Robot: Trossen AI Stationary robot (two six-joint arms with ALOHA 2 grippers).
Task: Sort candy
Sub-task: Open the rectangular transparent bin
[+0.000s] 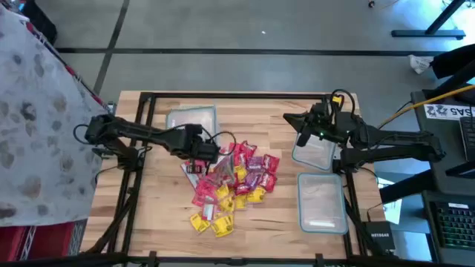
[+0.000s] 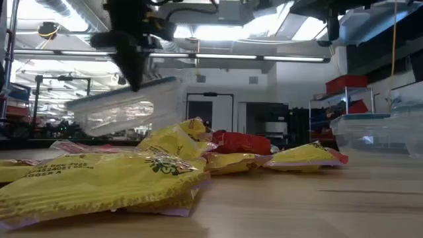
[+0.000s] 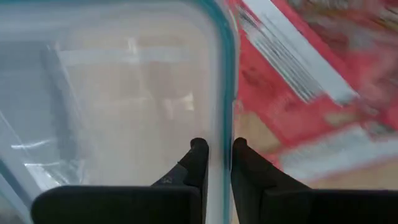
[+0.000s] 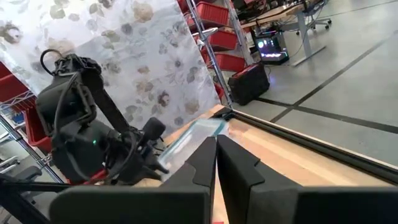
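The candy (image 1: pixel 231 182) lies in a loose pile of red, pink, purple and yellow wrapped pieces at the table's middle, and fills the near ground of the low view (image 2: pixel 165 165). My left gripper (image 1: pixel 199 142) is shut on a clear plastic container (image 1: pixel 191 119) just beyond the pile's far left edge; the container (image 2: pixel 125 106) shows raised and tilted in the low view. My right gripper (image 1: pixel 299 127) hangs shut and holding nothing (image 4: pixel 216 165) above the table's right side, by two more clear containers. My left gripper grips the container's teal-edged rim (image 3: pixel 221 118), one finger inside the container (image 3: pixel 199 152) and one outside (image 3: pixel 241 152). The fingers come from above (image 2: pixel 135 76). The container hangs tilted, clear of the table.
Two clear containers rest on the table's right side, one under the right arm (image 1: pixel 315 154) and one nearer the front (image 1: pixel 323 202). A black frame rail (image 1: pixel 237 95) runs along the far edge. Bare wood lies between pile and right containers.
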